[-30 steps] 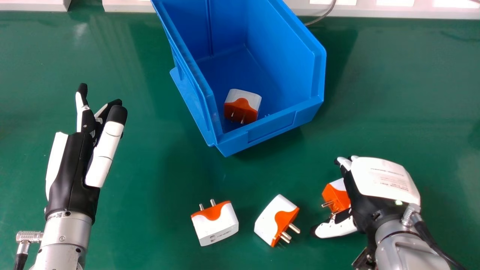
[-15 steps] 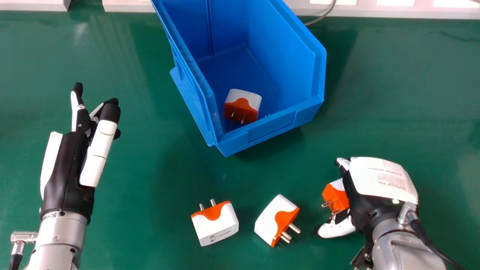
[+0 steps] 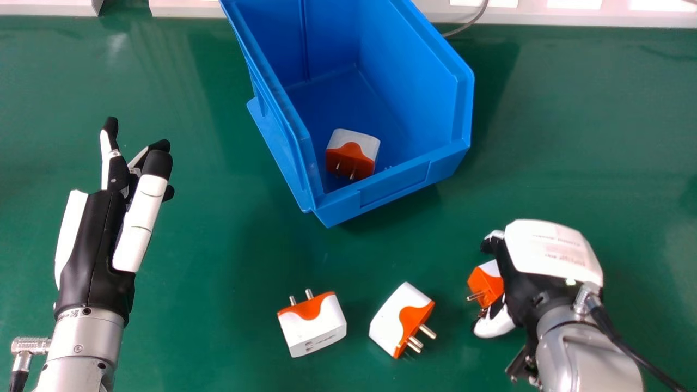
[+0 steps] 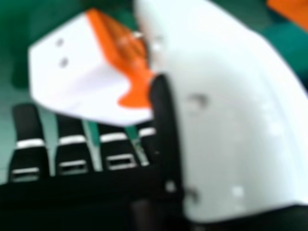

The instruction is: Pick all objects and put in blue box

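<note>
The blue box (image 3: pixel 394 187) holds a white and orange plug adapter (image 3: pixel 351 154) near its front. On the green table, another adapter (image 3: pixel 313 325) lies at centre, and one (image 3: pixel 403 321) lies to its right with its pins pointing right. My right hand (image 3: pixel 531 277) is over the rightmost adapter (image 3: pixel 485 284), with fingers bent down past its far side and thumb at its near side; the palm hides part of it. In the right hand view this adapter (image 4: pixel 79 72) sits between the curled fingers and thumb (image 4: pixel 231 110) of my right hand (image 4: pixel 72 156). My left hand (image 3: pixel 101 234) is open, left of the box.
A pale ledge (image 3: pixel 577 15) runs along the table's far edge, with a grey cable (image 3: pixel 472 22) behind the box. Green table surface (image 3: pixel 218 245) lies between my left hand and the adapters.
My right hand has shifted slightly left, and its fingers and thumb have bent inward around the rightmost adapter, which stays in place. My left hand has moved a little to the left.
</note>
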